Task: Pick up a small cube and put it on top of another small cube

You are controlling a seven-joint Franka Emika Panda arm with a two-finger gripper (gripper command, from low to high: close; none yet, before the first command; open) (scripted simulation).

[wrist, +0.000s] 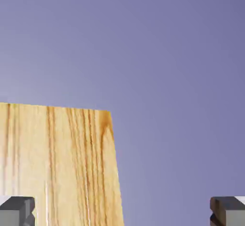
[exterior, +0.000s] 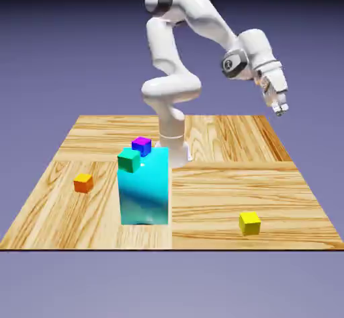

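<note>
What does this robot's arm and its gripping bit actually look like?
The arm is glossy white, made of smooth, rounded segments, with dark grey bands and round caps at some joints. Its gripper has two small, blocky fingertips, grey with darker faces turned toward each other. No cables show along the arm, and I can't make out any lettering.

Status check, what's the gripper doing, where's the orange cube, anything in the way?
Gripper open, empty, up high. Orange cube on the table, exterior view's left. Tall cyan block stands beside it, possible obstacle.
</note>
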